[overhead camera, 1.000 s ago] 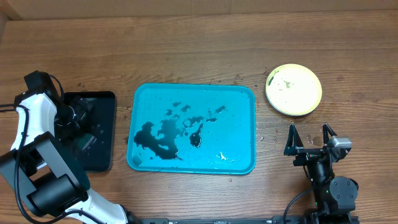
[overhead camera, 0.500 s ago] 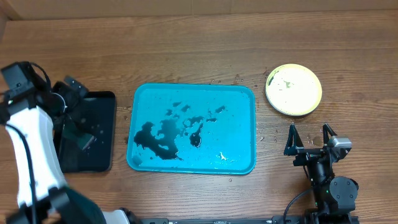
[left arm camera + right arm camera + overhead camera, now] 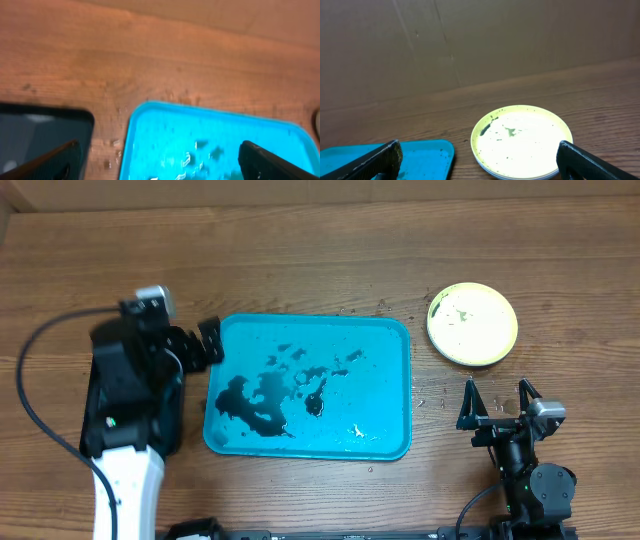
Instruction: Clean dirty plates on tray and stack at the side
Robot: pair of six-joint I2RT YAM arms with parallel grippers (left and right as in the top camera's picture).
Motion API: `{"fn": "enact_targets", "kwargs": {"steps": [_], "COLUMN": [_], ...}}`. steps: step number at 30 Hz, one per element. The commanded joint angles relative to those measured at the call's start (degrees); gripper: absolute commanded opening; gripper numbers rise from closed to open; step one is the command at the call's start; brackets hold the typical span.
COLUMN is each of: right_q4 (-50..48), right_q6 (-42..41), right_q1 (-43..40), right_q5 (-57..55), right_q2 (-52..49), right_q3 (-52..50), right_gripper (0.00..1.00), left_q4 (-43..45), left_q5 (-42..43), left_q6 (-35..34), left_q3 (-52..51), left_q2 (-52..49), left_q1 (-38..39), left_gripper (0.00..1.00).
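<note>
The turquoise tray (image 3: 165, 107) lies on the brown worktop (image 3: 100, 55), its wet floor flecked with small dark smears. A black tray (image 3: 35, 130) sits just beside its left edge, a strip of wood between them. The left pincer (image 3: 160, 157) shows only as two dark fingers (image 3: 262, 161) spread wide at the lower corners, gripping nothing.

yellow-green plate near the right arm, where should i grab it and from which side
The yellow-green plate lies flat on the table and is shallow, so only its raised rim gives purchase. Probably pinch the edge nearest the open right gripper, coming in low from the robot's side.
</note>
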State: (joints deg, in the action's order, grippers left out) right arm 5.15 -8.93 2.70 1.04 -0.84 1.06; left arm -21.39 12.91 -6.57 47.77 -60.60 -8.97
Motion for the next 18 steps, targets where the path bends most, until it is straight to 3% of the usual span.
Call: {"fn": "enact_targets", "kwargs": {"steps": [1,12,18], "right_q4": [-0.37,-0.37,-0.37], "right_q6": [0.42,0.42,0.42], "right_q1": [-0.20,-0.20,-0.20], "right_q5": [-0.57,-0.57,-0.57], "right_q2": [0.68,0.68,0.68], "right_q3": [-0.59,-0.59,-0.59], "right_gripper": [1.00,1.00,1.00], "left_q4": [4.50,17.97,19.76], "left_q5": [0.26,0.24,0.04], "left_q6": [3.39,3.39,3.41], "left_q3": [-9.88,-28.89,-34.10], "left_q2": [7.72,21.94,28.04], "left_q1": [0.39,0.39,0.39], "left_gripper": [1.00,1.00,1.00]}}
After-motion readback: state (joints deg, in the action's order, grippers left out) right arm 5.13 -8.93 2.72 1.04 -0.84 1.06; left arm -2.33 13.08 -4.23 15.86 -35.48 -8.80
